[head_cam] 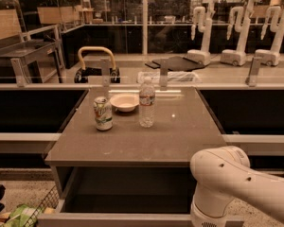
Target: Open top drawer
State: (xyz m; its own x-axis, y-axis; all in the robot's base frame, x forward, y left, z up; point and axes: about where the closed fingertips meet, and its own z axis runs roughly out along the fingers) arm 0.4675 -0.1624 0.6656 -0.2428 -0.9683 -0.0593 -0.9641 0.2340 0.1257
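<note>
The top drawer (pixel 118 218) stands pulled out toward me under the thick grey tabletop (pixel 137 143). Its dark interior (pixel 128 189) is exposed, and the top rim of its grey front runs along the bottom edge of the camera view. Its handle is out of view. My white arm (pixel 227 181) comes in at the lower right and drops below the frame in front of the drawer's right end. My gripper is out of view, somewhere below the bottom edge.
On the tabletop stand a green-and-white can (pixel 102 113), a white bowl (pixel 124 102) and a water bottle (pixel 146 103). A wire basket (pixel 42 207) with green packets sits at the lower left. Several parked robot arms (pixel 201 32) stand behind the glass rail.
</note>
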